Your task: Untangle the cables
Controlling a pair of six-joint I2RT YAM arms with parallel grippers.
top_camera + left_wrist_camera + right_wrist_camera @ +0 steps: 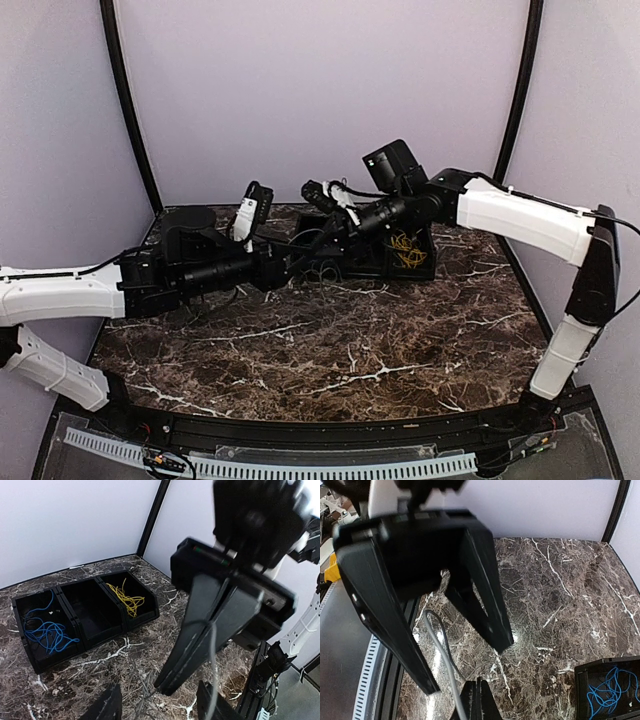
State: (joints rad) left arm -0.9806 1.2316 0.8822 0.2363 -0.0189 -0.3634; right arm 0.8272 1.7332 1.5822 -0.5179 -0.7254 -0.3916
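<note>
A dark marble table (330, 350) veined in white sits inside pale lilac walls (320, 90). Above it, toward 12 o'clock in the top view, 1 thin grey cable (442, 660) hangs in the air between the 2 tools. In the right wrist view it curves from between the spread fingers opposite down to 6 o'clock, ending just beside that camera's own fingertips. The rest of the wiring lies in a black 3-compartment bin (97, 639) at about 1 o'clock on the table. In the left wrist view, blue cables (47, 632) lie loosely tangled in the end compartment at 9 o'clock and yellow cables (127, 600) are bunched in the end compartment at 3 o'clock. The middle compartment is empty. The right gripper (162, 686) has its fingers pressed together to a point, with the grey cable running down across them; whether the strand is actually pinched cannot be told. The left gripper (468, 667) faces it tip to tip, its fingers half open and holding nothing. The left arm (60, 295) comes in from 9 o'clock and the right arm (520, 215) from 3 o'clock, and the 2 meet beside the bin, on its 9 o'clock side.
</note>
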